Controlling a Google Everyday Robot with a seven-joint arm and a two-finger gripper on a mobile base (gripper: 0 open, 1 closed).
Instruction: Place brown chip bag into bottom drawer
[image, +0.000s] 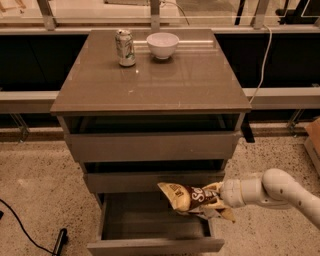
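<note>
The brown chip bag has a dark brown middle with white lettering and pale yellow ends. It hangs roughly level just above the right side of the bottom drawer, which is pulled out with its grey tray showing. My gripper comes in from the right on a white arm and is shut on the bag's right end. The bag is held over the open bottom drawer and does not touch the tray.
The grey cabinet top carries a green-white soda can and a white bowl at the back. The two upper drawers are slightly ajar. A black cable lies on the speckled floor at left.
</note>
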